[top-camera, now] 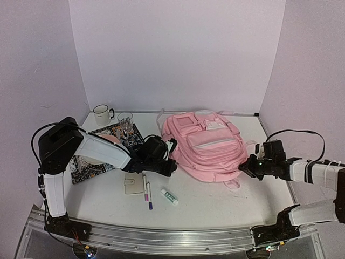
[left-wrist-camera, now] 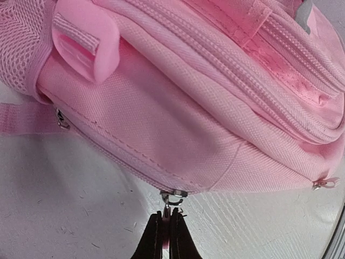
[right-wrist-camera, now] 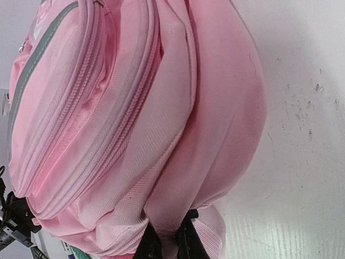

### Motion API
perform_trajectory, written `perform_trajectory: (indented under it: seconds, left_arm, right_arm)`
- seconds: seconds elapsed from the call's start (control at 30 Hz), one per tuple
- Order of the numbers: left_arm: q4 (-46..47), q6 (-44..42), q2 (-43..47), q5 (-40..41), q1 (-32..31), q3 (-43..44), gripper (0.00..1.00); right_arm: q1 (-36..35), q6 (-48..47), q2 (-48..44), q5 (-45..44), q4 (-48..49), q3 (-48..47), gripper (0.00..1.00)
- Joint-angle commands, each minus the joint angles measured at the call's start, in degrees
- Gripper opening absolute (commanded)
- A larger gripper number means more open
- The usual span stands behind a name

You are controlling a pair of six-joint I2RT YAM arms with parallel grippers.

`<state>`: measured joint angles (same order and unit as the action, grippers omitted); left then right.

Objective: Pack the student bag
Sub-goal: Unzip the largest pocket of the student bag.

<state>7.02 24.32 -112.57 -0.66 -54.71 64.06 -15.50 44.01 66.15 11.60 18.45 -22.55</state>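
Observation:
The student bag [top-camera: 207, 143] is a large light-pink backpack lying in the middle of the table. My left gripper [top-camera: 171, 157] is at its left side. In the left wrist view this gripper [left-wrist-camera: 166, 220] is shut on the small pull hanging from a metal zip slider [left-wrist-camera: 173, 194] at the lower seam of the bag [left-wrist-camera: 161, 108]. My right gripper [top-camera: 246, 166] is at the bag's right side. In the right wrist view it [right-wrist-camera: 168, 233] is shut on a pinched fold of the pink fabric [right-wrist-camera: 161, 162].
A patterned mat [top-camera: 81, 164] lies at the left with a glass [top-camera: 125, 121] on it and a white mug [top-camera: 101, 114] behind. In front of the bag lie a beige wallet [top-camera: 132, 184], two pens [top-camera: 147, 191] and a small white tube [top-camera: 169, 196].

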Motion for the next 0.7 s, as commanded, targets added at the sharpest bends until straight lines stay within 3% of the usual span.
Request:
perform_trajectory:
  seconds: [0.0, 0.13, 0.3, 0.4, 0.57, 0.67]
  left_arm:
    - [-4.68, -2.61, -0.35, 8.02, 1.9, 1.23, 0.0]
    - [-5.88, -3.25, -0.5, 11.8, 3.71, 2.19, 0.0]
    - [-6.97, -4.42, -1.4, 18.96, 4.61, 3.58, 0.0]
    - [-8.8, -5.85, -2.8, 18.41, 4.44, 5.21, 0.0]
    - [-8.28, -8.15, -0.71, 16.01, 1.02, 5.15, 0.0]
    - [-7.88, -7.86, 0.31, 12.6, -1.14, 5.4, 0.0]
  right_arm:
    - [9.9, -6.96, -1.26, -2.5, -3.79, -4.45, 0.0]
    - [14.83, -9.15, -0.31, 0.47, -4.12, -6.81, 0.01]
    - [15.06, -11.9, 1.38, 2.59, -5.34, -8.11, 0.03]
    - [15.06, -13.04, 2.19, 3.96, -5.32, -7.96, 0.03]
    - [13.34, -16.14, 1.59, 7.13, -6.05, -9.11, 0.29]
    - [3.9, -16.96, -0.81, 0.22, -8.88, -11.23, 0.5]
